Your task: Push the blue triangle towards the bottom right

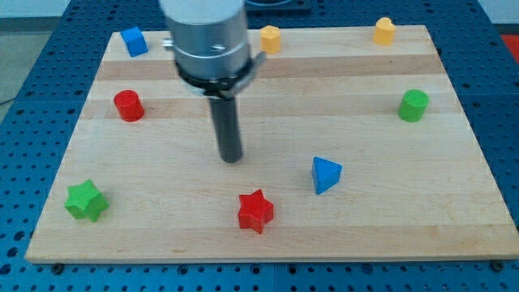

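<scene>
You have the blue triangle (pixel 326 174) sitting right of centre on the wooden board (pixel 268 243), in the lower half, with the red star (pixel 256 211) below it and to the view's left, near but not touching; my tip (pixel 232 159) stands on the board to the view's left of the triangle and slightly higher up, clearly apart from it, with bare wood between the two; there is nothing to grasp with here, so read the rod as simply free, touching no block that you can see; the relation that matters is this: the triangle lies to the right of and a little below my tip, and the goal is the bottom right corner, so the push line runs from upper left to lower right; judged from this, my tip is already roughly on the correct side, though you would probably want it a shade higher before driving in, so the contact lands on the triangle's upper left face; the red star sits off that line, and the green cylinder (pixel 414 105) on the right is well above it
</scene>
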Controlling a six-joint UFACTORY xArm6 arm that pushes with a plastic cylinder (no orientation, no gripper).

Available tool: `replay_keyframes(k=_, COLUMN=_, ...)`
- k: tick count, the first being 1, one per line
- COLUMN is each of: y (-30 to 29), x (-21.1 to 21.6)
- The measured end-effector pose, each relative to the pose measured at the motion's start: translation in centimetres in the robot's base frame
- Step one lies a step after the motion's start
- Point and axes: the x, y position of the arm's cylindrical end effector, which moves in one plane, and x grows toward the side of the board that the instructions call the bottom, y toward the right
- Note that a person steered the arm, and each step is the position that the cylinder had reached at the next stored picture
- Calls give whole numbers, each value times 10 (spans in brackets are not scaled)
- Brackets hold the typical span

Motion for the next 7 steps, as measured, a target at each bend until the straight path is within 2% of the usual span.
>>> replay_keyframes(k=2, y=124, x=8)
replay_keyframes(k=3, y=116, x=7)
replay_keyframes(k=4, y=79, x=-1)
replay_keyframes(k=5, y=62, x=20)
replay_keyframes(k=6, y=68, x=54)
replay_keyframes(k=7, y=117, x=58)
